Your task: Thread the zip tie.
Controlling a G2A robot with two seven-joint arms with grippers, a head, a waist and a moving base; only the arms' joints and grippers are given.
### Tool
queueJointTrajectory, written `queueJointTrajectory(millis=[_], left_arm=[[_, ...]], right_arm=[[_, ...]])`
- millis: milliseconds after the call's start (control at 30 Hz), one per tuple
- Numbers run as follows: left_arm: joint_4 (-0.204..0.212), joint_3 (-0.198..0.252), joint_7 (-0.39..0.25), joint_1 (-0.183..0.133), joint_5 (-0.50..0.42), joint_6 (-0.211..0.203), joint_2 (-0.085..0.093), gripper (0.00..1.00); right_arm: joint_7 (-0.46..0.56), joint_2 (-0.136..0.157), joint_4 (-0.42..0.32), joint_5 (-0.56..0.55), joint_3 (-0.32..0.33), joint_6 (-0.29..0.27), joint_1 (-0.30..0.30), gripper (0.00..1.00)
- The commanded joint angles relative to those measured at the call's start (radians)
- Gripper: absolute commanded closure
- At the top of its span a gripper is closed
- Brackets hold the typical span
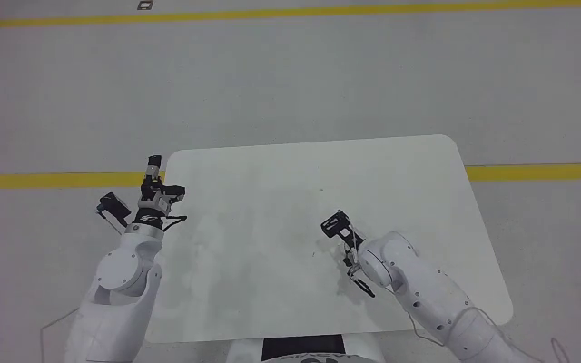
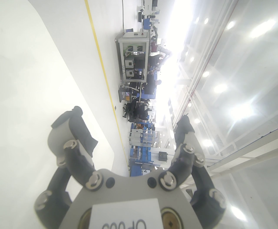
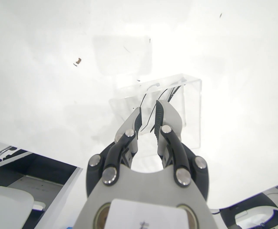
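The thin black zip tie [image 3: 161, 94] sits in a clear box [image 3: 193, 112] on the white table [image 3: 54, 97], and it runs between the slightly parted fingers of the right gripper [image 3: 148, 106], while the left gripper [image 2: 130, 117] is spread wide by the table's left edge.

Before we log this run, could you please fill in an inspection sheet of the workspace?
Surface: white table, faintly smudged.
Job's things: thin black zip ties in a clear box; one strand runs between the fingers of the right gripper.
Clutter: small brown scrap, a few dark specks.
Grippers: right gripper slightly open over the box; left gripper open, holding nothing, by the table's left edge.
Cables: a thin one looped along the right arm.
Surroundings: grey floor with yellow lines; workstations behind.
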Motion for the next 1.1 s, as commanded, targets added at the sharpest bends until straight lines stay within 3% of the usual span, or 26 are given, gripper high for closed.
queueJointTrajectory(millis=[0, 1067], left_arm=[[0.0, 0.0, 0.0, 0.0, 0.0, 0.0, 0.0, 0.0], [0.0, 0.0, 0.0, 0.0, 0.0, 0.0, 0.0, 0.0]], right_arm=[[0.0, -0.002, 0.006, -0.004, -0.001, 0.006, 0.001, 0.83], [-0.031, -0.03, 0.061, -0.003, 0.021, 0.042, 0.002, 0.87]])
